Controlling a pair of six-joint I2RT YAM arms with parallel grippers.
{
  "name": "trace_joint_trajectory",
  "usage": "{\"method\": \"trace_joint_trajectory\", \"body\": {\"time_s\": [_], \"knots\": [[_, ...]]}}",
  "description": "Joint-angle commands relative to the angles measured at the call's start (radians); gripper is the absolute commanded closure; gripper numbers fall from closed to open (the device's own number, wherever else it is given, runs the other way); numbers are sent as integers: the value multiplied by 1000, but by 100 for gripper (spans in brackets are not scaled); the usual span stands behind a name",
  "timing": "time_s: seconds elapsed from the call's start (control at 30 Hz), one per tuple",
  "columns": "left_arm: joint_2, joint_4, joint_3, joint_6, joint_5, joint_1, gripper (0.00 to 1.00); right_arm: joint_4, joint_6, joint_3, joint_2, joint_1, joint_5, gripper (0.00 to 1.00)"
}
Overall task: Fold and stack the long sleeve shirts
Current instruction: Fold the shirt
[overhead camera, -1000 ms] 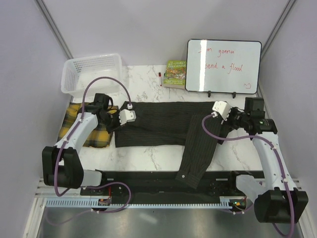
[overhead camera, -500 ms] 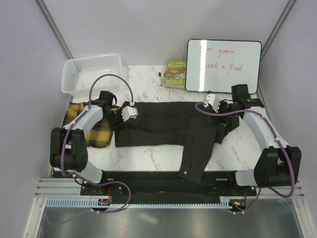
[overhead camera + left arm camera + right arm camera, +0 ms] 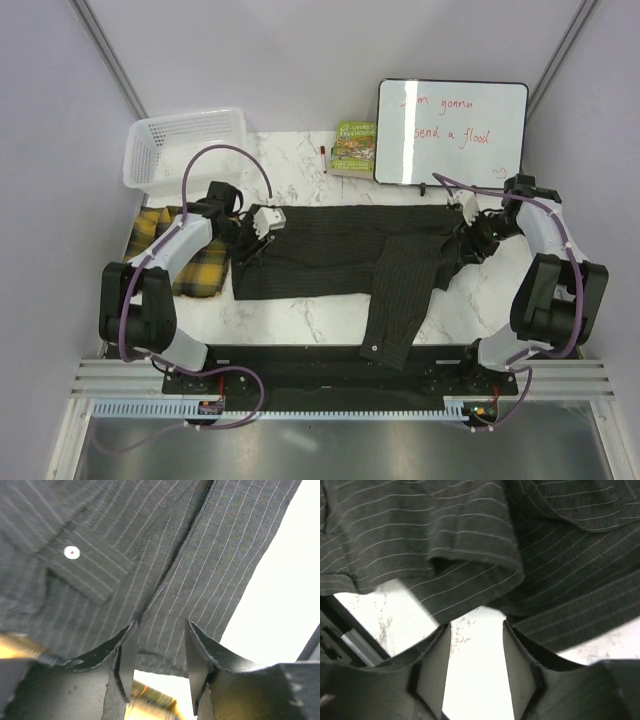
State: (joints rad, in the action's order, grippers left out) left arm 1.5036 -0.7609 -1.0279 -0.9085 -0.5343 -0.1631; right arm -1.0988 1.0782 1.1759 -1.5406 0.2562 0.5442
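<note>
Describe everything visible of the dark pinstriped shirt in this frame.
The dark pinstriped shirt is thin charcoal woven cloth with fine pale stripes. It lies flat across the marble table, body folded into a wide band, one sleeve angling toward the near edge, its cuff over the black base rail. A white button fastens a flap near its left end. The open left tool is over that end; the open right tool is at its right edge. Neither grips it.

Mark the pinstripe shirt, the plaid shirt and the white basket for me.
pinstripe shirt (image 3: 320, 250): top external view, middle of its flat body panel.
plaid shirt (image 3: 205, 272): top external view, its yellow patch beside the dark shirt.
white basket (image 3: 137, 160): top external view, its left wall.
</note>
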Motion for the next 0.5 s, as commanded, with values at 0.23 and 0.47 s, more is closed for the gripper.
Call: {"method": "trace_joint_trajectory", "body": {"time_s": [0.23,0.47], "knots": [[184,95,-52,230,51,-53,62,319,-288,50,-216,0,-47,71],[366,127,-152,335,123,-52,71,413,-347,180,-354,-5,-79,71]]}}
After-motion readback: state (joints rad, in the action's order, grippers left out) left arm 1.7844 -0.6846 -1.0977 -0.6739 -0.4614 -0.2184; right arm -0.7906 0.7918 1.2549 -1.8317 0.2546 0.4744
